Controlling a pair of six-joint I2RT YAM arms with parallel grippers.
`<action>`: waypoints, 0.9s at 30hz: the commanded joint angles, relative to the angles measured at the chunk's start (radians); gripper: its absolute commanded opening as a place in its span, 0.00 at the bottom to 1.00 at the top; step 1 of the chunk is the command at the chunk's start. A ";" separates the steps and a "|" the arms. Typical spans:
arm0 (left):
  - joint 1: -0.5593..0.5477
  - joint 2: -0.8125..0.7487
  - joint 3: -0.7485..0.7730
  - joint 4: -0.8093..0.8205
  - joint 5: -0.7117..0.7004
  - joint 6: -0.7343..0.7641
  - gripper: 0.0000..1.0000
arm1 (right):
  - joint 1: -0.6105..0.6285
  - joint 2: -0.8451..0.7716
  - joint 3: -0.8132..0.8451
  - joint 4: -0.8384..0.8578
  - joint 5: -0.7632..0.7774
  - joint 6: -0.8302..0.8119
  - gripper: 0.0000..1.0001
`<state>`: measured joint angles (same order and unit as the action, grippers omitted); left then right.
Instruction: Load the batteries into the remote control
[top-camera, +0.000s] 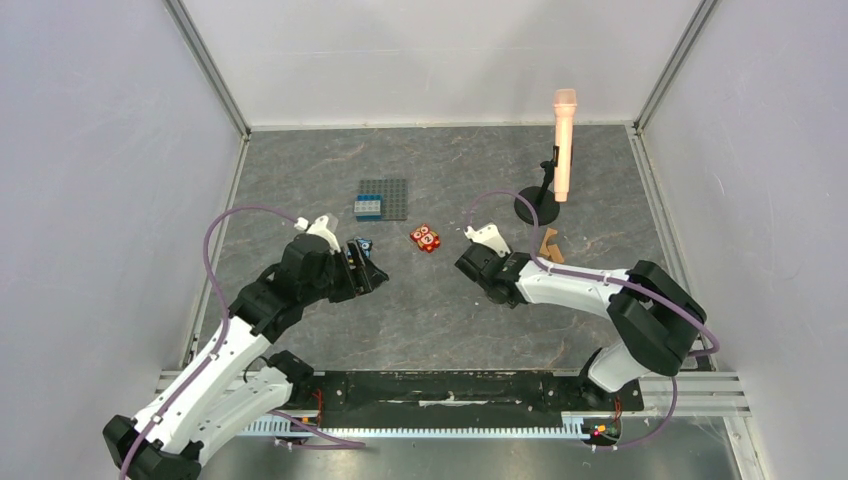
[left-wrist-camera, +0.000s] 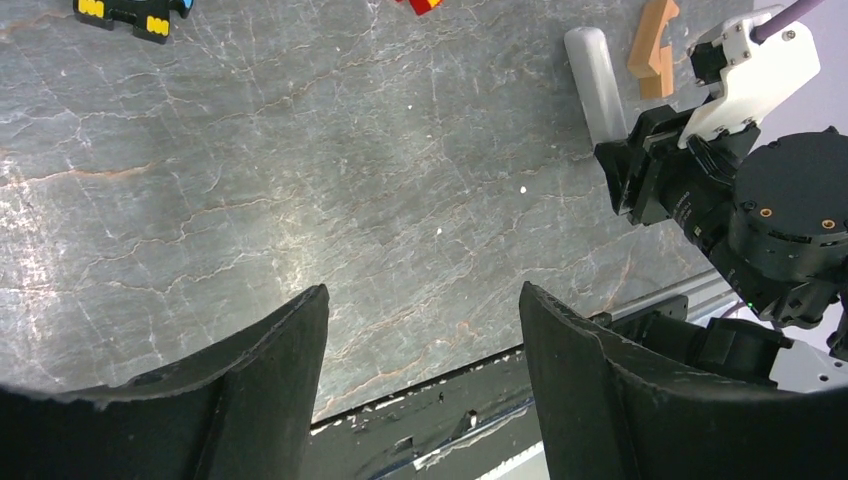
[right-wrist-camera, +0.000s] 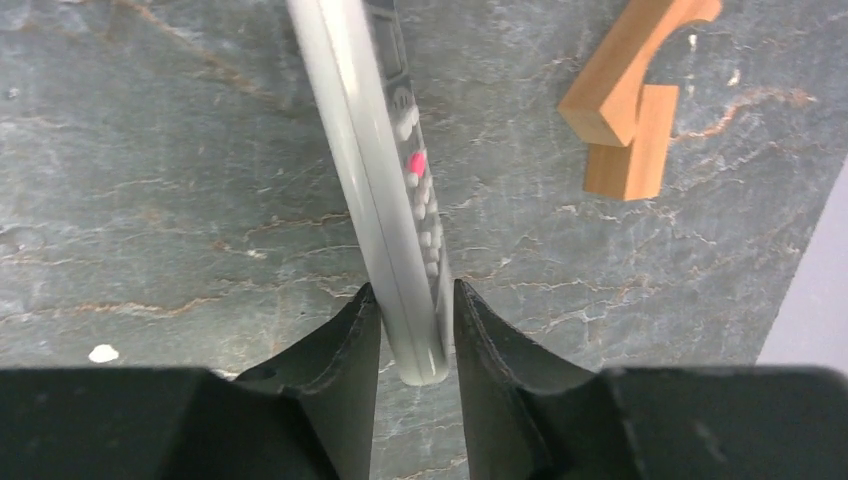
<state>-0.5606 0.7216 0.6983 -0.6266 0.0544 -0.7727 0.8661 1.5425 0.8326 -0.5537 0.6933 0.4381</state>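
The white remote control (right-wrist-camera: 385, 170) stands on its long edge on the table, its buttons facing right in the right wrist view. My right gripper (right-wrist-camera: 412, 295) is shut on its near end, one finger on each face. The left wrist view shows the remote (left-wrist-camera: 597, 80) sticking out beyond my right gripper (left-wrist-camera: 630, 180). In the top view it is hidden under my right gripper (top-camera: 472, 264). My left gripper (left-wrist-camera: 420, 330) is open and empty above bare table; in the top view it (top-camera: 372, 274) is left of centre. No batteries show in any view.
Brown wooden pieces (right-wrist-camera: 630, 100) lie just right of the remote and show in the top view (top-camera: 549, 245). A red owl toy (top-camera: 426, 239) and a blue one (top-camera: 364, 244) lie mid-table. Behind them are a grey baseplate (top-camera: 395, 190) and a microphone stand (top-camera: 563, 140).
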 joint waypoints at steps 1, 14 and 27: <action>-0.001 0.029 0.074 -0.085 -0.005 -0.024 0.76 | -0.003 0.004 0.016 0.045 -0.066 0.005 0.35; -0.001 -0.029 0.209 -0.335 -0.123 -0.081 0.79 | -0.017 -0.229 -0.005 0.085 -0.324 0.011 0.53; -0.002 -0.291 0.375 -0.491 -0.144 0.072 0.80 | -0.033 -0.990 0.039 -0.035 -0.109 0.003 0.86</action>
<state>-0.5606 0.4980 1.0271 -1.0576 -0.0360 -0.7658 0.8349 0.7670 0.8185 -0.5411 0.4171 0.4507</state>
